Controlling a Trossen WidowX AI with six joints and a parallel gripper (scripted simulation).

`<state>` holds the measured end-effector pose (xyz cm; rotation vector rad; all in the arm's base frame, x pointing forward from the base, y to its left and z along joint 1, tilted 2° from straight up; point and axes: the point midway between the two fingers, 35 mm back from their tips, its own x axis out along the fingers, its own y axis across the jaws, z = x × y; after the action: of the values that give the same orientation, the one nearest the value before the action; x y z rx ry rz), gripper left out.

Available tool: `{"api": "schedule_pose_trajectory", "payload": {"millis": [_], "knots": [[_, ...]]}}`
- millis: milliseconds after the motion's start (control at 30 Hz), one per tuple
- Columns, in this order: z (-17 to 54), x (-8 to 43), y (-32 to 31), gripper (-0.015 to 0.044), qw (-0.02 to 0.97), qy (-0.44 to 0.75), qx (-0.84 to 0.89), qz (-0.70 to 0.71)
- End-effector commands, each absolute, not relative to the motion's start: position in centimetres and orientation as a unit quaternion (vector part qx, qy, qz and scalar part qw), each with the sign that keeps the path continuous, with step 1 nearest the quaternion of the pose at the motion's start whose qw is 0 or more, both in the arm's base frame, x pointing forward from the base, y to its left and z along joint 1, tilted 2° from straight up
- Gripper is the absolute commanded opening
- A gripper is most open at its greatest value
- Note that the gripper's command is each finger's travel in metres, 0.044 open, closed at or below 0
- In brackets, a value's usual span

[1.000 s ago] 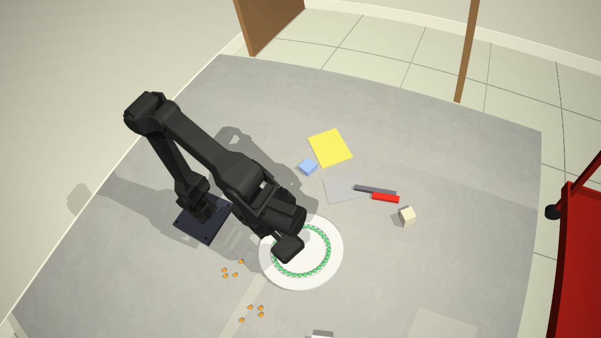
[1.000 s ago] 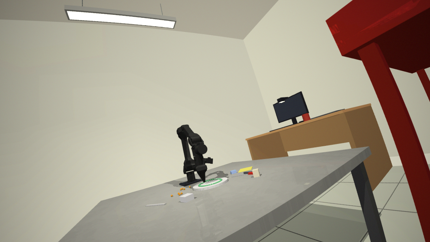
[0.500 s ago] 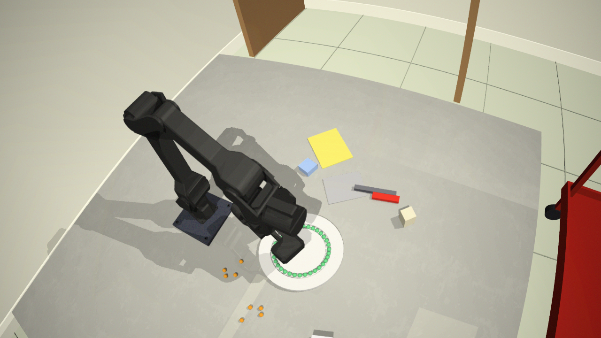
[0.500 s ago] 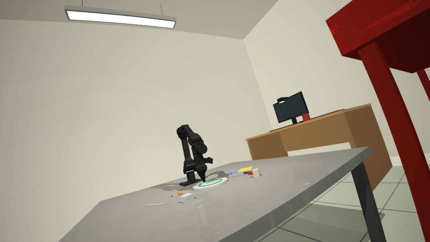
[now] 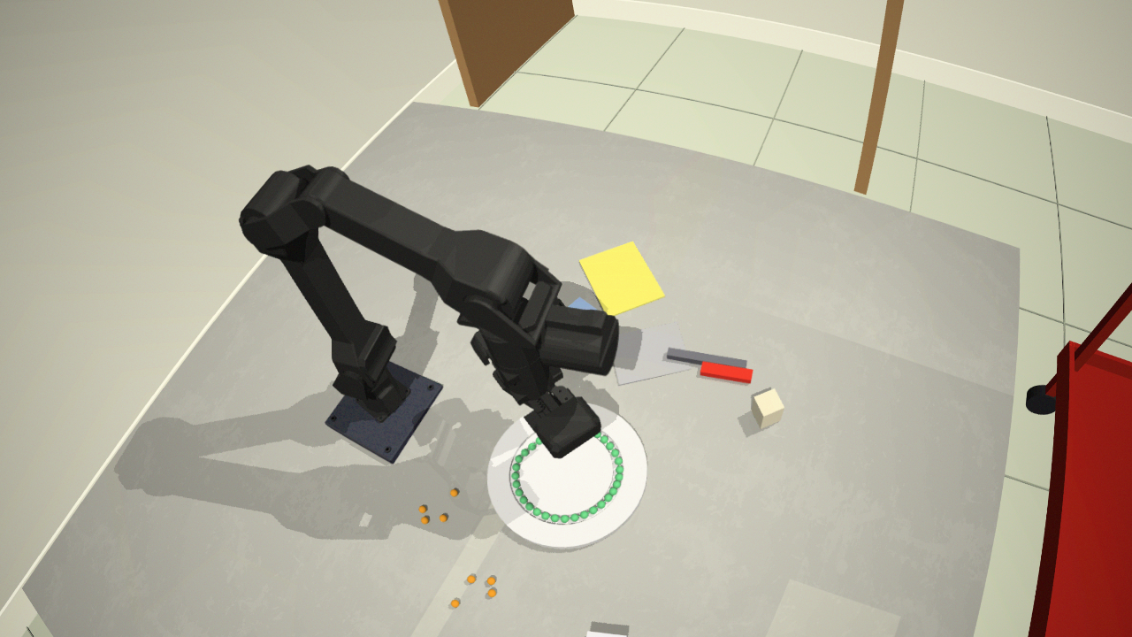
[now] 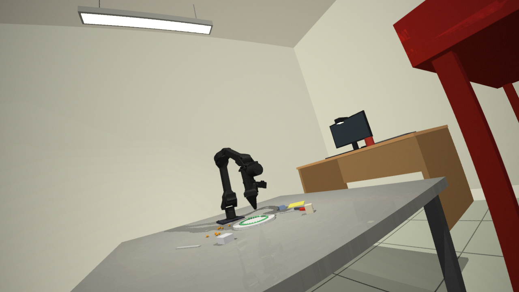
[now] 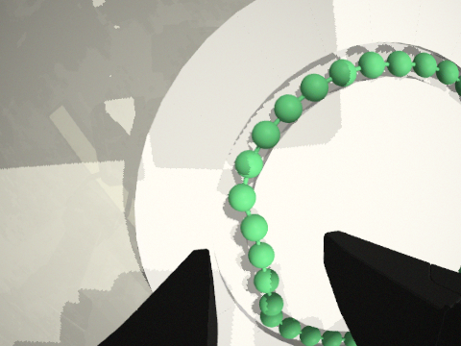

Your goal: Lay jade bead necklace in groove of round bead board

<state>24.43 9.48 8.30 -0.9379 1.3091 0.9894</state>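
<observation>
The jade bead necklace [image 5: 618,472] [image 6: 267,217] [image 7: 288,109] rests on the round white bead board [image 5: 569,538] [image 7: 182,202]. In the wrist view its upper arc follows the groove. On the left a stretch of several beads runs straighter, inside the groove's curve, and two beads crowd together at its lower end. My gripper [image 6: 255,208] [image 7: 268,256] is open, its tips apart above the board, one on each side of that stretch in the wrist view. It holds nothing. The gripper's body hides part of the necklace and the fingertips in the top view.
Small orange balls [image 5: 443,518] lie in two groups beside the board. Beyond it lie a yellow sheet [image 5: 621,277], a partly hidden blue block [image 5: 581,303], a grey sheet [image 5: 648,364], a dark grey bar [image 5: 706,357], a red bar [image 5: 725,372] and a cream block [image 5: 767,408]. A white block [image 6: 225,238] stands nearer.
</observation>
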Motion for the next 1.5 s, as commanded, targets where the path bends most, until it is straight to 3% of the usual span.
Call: {"api": "schedule_pose_trajectory", "payload": {"millis": [0, 1167, 1333, 1467], "knots": [[8.2, 24.4, 9.8, 0.012, 0.587, 0.57, -0.394, 0.419], [4.4, 24.4, 10.0, 0.012, 0.587, 0.57, -0.394, 0.419], [4.6, 24.4, 10.0, 0.0, 0.587, 0.567, -0.397, 0.421], [4.6, 24.4, 10.0, 0.0, 0.587, 0.567, -0.397, 0.421]]}}
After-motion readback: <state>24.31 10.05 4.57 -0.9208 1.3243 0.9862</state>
